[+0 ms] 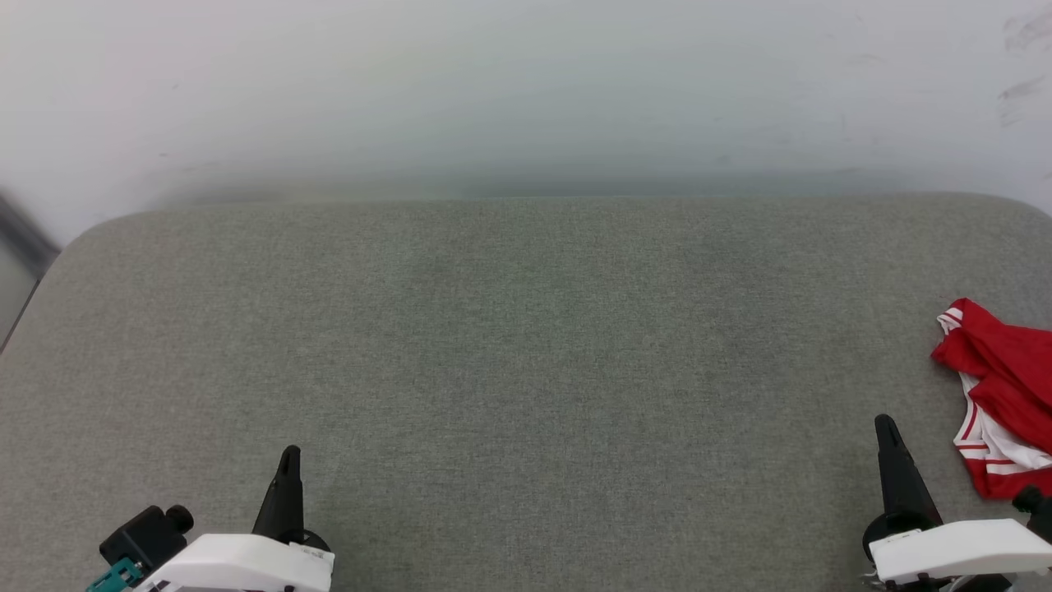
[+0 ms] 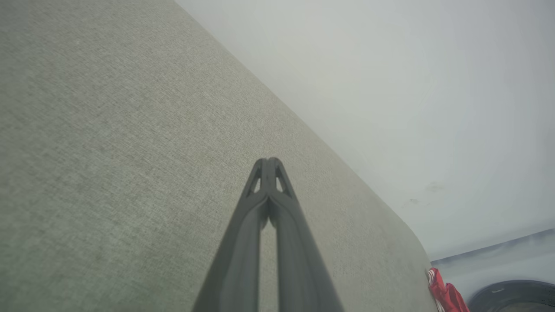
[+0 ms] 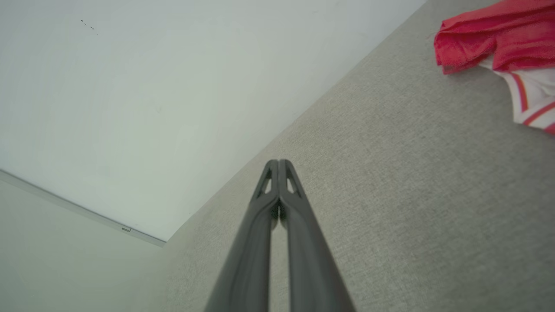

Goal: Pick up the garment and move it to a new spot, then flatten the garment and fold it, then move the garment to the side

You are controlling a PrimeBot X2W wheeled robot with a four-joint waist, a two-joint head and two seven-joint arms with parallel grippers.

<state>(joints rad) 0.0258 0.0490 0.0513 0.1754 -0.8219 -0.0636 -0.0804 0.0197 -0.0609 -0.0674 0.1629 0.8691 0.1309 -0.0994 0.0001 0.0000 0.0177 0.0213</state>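
Note:
The garment (image 1: 998, 390) is a crumpled red shirt with white, red-striped trim, lying at the far right edge of the grey fabric surface (image 1: 526, 353) and partly cut off by the head view's edge. My right gripper (image 1: 886, 426) is shut and empty, just left of the garment and apart from it. In the right wrist view the garment (image 3: 498, 39) lies up and to the right of the shut gripper (image 3: 278, 162). My left gripper (image 1: 290, 452) is shut and empty at the lower left. The left wrist view shows the shut gripper (image 2: 269, 160) and a sliver of the garment (image 2: 446, 294) far off.
A pale wall (image 1: 526, 90) rises right behind the surface's far edge. The surface's corners are rounded, and a dark strip (image 1: 20, 230) shows beyond its left corner. A dark round object (image 2: 516, 297) sits past the surface's end in the left wrist view.

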